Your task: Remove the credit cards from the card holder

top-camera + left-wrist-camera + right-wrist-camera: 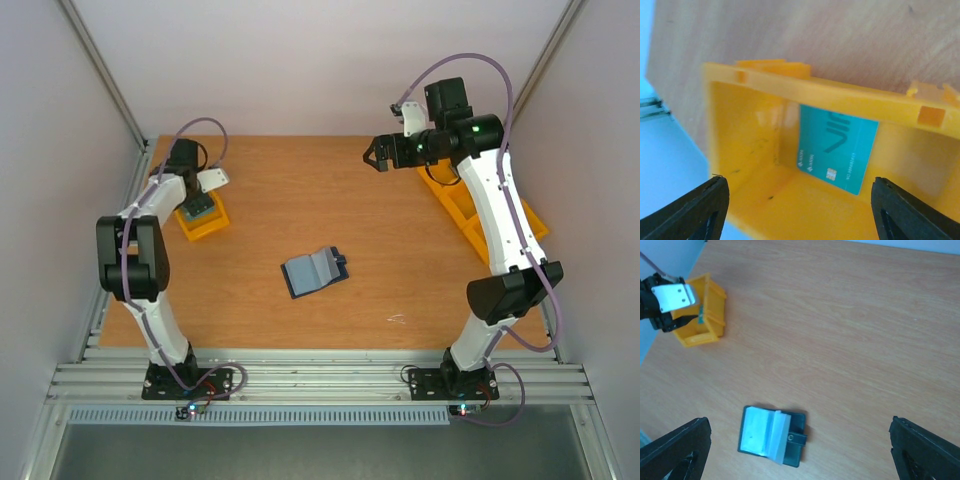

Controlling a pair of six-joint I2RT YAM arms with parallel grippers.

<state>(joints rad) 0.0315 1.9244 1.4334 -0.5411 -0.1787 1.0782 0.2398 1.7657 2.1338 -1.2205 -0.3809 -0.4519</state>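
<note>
Top external: wooden table walled by pale panels, card holder lying open near mid-table. Left gripper spread wide, empty, over yellow bin containing teal credit card. Right gripper wide, empty, above table's far right.

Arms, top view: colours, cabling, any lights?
Both the left arm and right arm have white links, black joint housings and black bases. A lilac-grey cable loops along each. A green light glows on the right arm. The fingers are matte black.
</note>
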